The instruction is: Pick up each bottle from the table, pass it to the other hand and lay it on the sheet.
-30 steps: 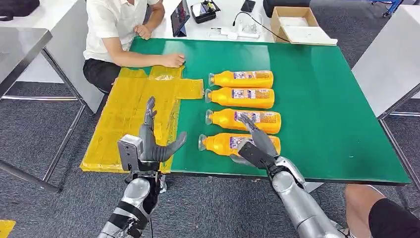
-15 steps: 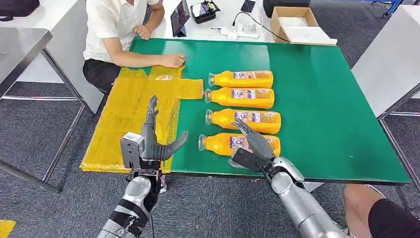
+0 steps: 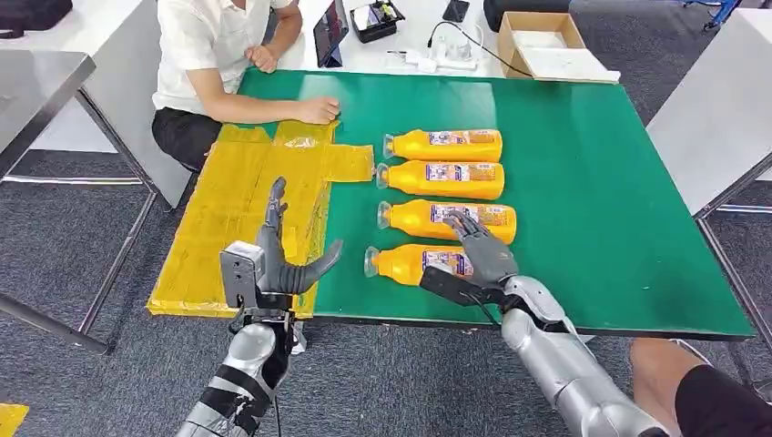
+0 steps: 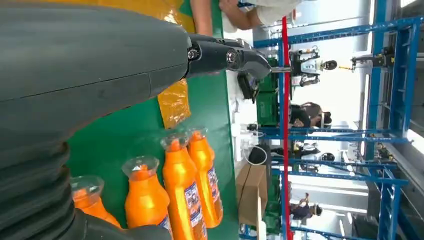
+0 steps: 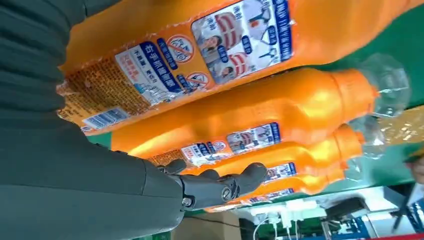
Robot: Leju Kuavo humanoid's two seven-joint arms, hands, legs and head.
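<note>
Four orange bottles lie on their sides in a row on the green table [image 3: 619, 200], clear caps pointing toward the yellow sheet [image 3: 237, 218] that covers the table's left part. The right hand [image 3: 482, 259] rests over the label end of the nearest bottle [image 3: 401, 263], fingers [image 3: 469, 228] spread across its top and reaching toward the second bottle [image 3: 414, 218], thumb low at the near side; the hand is not closed on the bottle, which lies flat on the table. The third bottle [image 3: 419, 178] and the far bottle [image 3: 428, 144] lie untouched beyond. The left hand [image 3: 278, 264] hovers above the sheet's near right corner, empty, fingers upright and thumb stuck out toward the bottles. A person [image 3: 214, 45] in a white shirt sits at the table's far left corner, one hand [image 3: 319, 110] resting on the far edge of the sheet. A cardboard box [image 3: 546, 44] sits just past the table's far edge.
</note>
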